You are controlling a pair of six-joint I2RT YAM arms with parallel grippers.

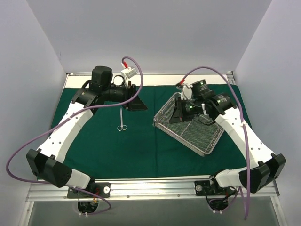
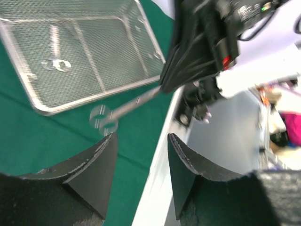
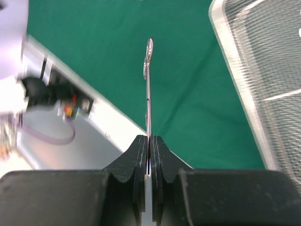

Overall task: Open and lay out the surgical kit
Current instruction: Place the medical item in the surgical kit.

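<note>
The right tool (image 3: 148,141) is pinching scissors (image 3: 148,94) by the tip beside the tray (image 1: 200,136); the left tool (image 2: 141,141) is hanging spread above the green cloth (image 1: 141,150), another pair (image 1: 122,121) lying nearby.

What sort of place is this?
Likely a lab robot test cell, not a theatre: plain white walls box it in, two arms bolted to a rail, a mesh tray on a green drape.
</note>
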